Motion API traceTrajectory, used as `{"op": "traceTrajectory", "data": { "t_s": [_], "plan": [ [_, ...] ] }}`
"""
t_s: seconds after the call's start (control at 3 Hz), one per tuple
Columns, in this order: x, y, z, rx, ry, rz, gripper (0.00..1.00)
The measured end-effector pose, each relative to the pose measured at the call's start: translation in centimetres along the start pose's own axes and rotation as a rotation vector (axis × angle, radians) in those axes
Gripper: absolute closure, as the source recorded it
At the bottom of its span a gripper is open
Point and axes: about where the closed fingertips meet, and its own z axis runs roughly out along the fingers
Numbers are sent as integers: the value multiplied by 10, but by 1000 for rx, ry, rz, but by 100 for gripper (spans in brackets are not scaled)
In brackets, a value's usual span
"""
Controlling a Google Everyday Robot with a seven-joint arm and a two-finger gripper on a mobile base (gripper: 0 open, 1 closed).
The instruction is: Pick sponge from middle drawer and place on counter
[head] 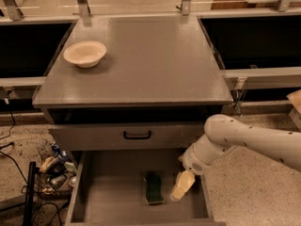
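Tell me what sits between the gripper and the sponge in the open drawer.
Nothing. The camera view shows only a narrow bare strip of the middle drawer floor between the sponge and the gripper, low inside the drawer.

- middle drawer (110, 192): pulled out, open from above; bare floor left of sponge (154, 189).
- gripper (182, 186): inside drawer, just right of sponge, near right wall.
- counter (155, 60): bowl (85, 53) at rear left; remaining top bare.
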Motion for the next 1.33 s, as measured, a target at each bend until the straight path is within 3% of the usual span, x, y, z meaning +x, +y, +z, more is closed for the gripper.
{"op": "traceTrajectory", "data": {
  "t_s": [0.67, 1.0, 1.33],
  "plan": [
    [10, -11, 35, 15, 22, 80, 0],
    [10, -11, 35, 15, 22, 80, 0],
    [5, -24, 64, -27, -59, 125, 0]
  ]
}}
